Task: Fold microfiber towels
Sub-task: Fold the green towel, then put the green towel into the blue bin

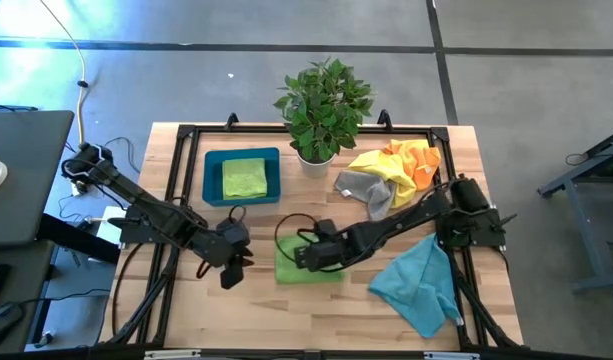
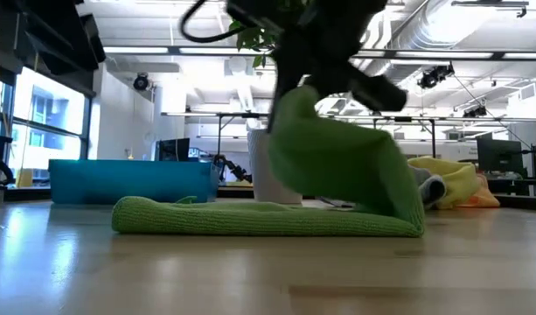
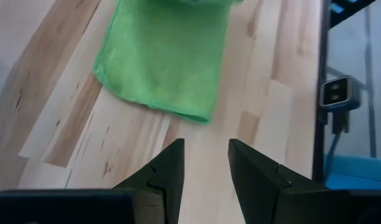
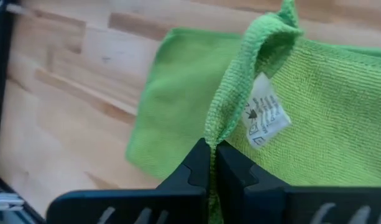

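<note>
- Right now the fold of one lime green towel (image 1: pixel 308 266) is in hand: the right claw (image 4: pixel 212 155) is clenched on one edge of it and holds that edge lifted above the part that lies flat on the bench (image 1: pixel 286 320).
- In the right wrist view the pinched edge stands up as a narrow ridge, and a small white care label (image 4: pixel 265 116) hangs just beside it.
- In the low view the lifted part drapes like a tent over the flat layer, so I judge the fold is only about half done.
- The left claw (image 3: pixel 206 165) hovers just beside the towel near the bench's front edge; its fingers are apart and hold nothing.
- The next move, I think, calls for carrying the raised edge across to the opposite side and laying it down so the edges meet; the left claw could press the flat layer so it does not slide.
- This towel lies at the front middle of the bench; its cloth looks soft, thick and a little fuzzy.
- Another lime green towel, folded (image 1: pixel 244 178), sits in the blue tray (image 1: pixel 210 180) beside the potted plant (image 1: pixel 323 105).
- A yellow, orange and grey heap (image 1: pixel 391 170) and a teal-blue towel (image 1: pixel 418 280) wait on the right side, still unfolded.
</note>
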Robot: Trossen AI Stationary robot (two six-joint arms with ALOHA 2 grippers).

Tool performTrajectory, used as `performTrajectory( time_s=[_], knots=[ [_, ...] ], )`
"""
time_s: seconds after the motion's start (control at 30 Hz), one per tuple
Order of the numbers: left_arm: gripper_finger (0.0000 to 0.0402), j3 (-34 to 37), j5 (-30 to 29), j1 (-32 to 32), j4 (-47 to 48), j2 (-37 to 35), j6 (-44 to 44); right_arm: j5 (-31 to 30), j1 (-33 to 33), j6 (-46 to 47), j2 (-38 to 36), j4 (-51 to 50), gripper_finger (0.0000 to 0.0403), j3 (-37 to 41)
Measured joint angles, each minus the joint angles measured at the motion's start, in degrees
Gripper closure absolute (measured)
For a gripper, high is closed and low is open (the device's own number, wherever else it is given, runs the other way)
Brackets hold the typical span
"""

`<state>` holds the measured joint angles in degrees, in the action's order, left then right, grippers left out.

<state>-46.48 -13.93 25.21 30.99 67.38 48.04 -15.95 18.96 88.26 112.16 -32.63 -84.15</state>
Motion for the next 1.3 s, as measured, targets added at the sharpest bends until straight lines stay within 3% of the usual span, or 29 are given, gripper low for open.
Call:
performTrajectory(
  time_s=[0.33,0.63,0.73,1.07,1.3],
  knots=[
    [0.0287,0.00,-1.68,1.27,0.25,-1.98,0.01,1.04,0.02,-3.57,7.43,4.53,0.0402,-6.21],
    [0.0287,0.00,-2.40,1.25,0.58,-1.98,-0.09,-0.12,0.02,-7.06,7.67,5.89,0.0399,-6.48],
    [0.0287,0.00,-3.29,1.25,0.95,-1.98,-0.18,-0.12,0.02,-9.43,7.67,7.21,0.0376,-6.44],
    [0.0287,0.00,-3.48,1.16,0.95,-1.98,-0.19,0.22,-0.62,-22.49,7.67,15.10,0.0245,-6.69],
    [0.0287,0.00,-3.46,1.18,0.95,-1.96,-0.15,9.34,-1.40,-27.87,5.69,7.83,0.0229,-6.87]
  ],
)
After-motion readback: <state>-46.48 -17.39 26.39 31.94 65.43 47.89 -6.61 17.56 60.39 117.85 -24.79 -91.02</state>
